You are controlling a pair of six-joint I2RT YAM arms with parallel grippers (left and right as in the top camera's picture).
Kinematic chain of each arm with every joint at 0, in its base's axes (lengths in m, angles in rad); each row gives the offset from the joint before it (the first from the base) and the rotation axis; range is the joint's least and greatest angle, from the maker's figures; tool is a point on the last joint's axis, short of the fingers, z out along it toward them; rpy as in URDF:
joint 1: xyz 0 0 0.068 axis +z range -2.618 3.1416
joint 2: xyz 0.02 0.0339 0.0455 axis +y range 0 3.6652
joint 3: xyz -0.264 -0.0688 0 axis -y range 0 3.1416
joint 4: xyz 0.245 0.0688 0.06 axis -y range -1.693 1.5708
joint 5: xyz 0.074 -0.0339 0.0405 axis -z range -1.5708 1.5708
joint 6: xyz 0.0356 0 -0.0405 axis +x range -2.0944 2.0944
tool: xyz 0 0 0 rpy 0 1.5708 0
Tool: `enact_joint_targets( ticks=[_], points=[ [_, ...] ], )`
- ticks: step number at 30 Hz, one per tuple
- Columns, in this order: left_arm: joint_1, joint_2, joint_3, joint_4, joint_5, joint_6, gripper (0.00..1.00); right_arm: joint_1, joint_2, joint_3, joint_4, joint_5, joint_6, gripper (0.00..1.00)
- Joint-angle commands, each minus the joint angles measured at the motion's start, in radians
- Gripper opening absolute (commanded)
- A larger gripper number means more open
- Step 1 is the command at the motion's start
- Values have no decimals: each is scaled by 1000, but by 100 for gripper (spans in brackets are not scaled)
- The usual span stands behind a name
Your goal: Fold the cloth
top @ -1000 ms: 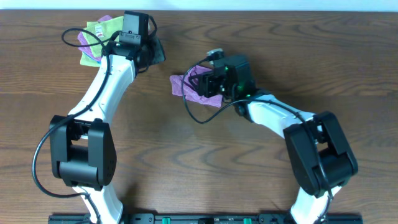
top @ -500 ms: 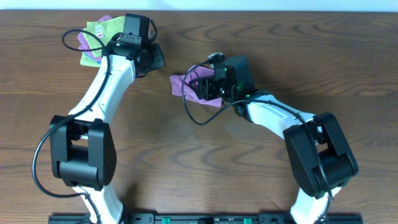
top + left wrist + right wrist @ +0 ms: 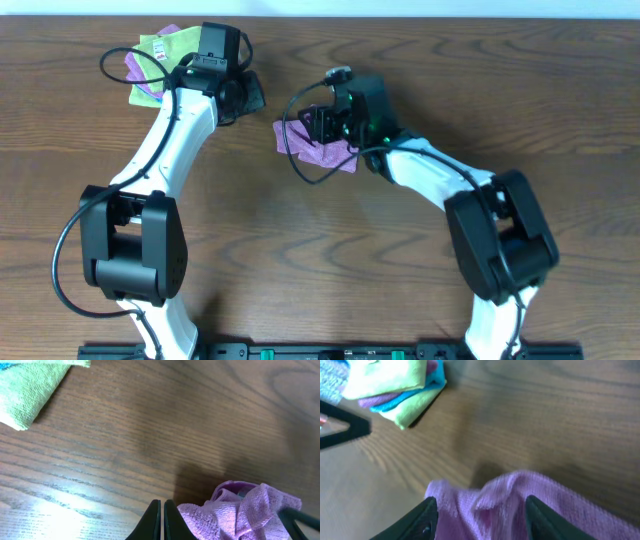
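We find the cloth (image 3: 325, 156) lying bunched on the bench (image 3: 520, 90), near its middle. The right claw (image 3: 481, 516) is spread over it, one finger on either side of a raised fold. The left claw (image 3: 162, 515) is pressed together, empty, near the cloth.

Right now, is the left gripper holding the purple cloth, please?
No, the left gripper is shut empty, apart from the crumpled cloth.
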Motion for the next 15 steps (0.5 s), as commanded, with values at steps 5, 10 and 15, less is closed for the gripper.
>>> enact_joint_targets(
  ticks=[5, 10, 15],
  points=[
    [6, 7, 13, -8, -7, -5, 6, 0, 78, 120, -106, 3, -68, 56],
    [6, 7, 13, -3, -7, -5, 6, 0, 78, 121, -120, 3, -68, 42],
    [6, 7, 13, -3, -7, -5, 6, 0, 78, 121, -119, 3, -68, 5]
  ],
)
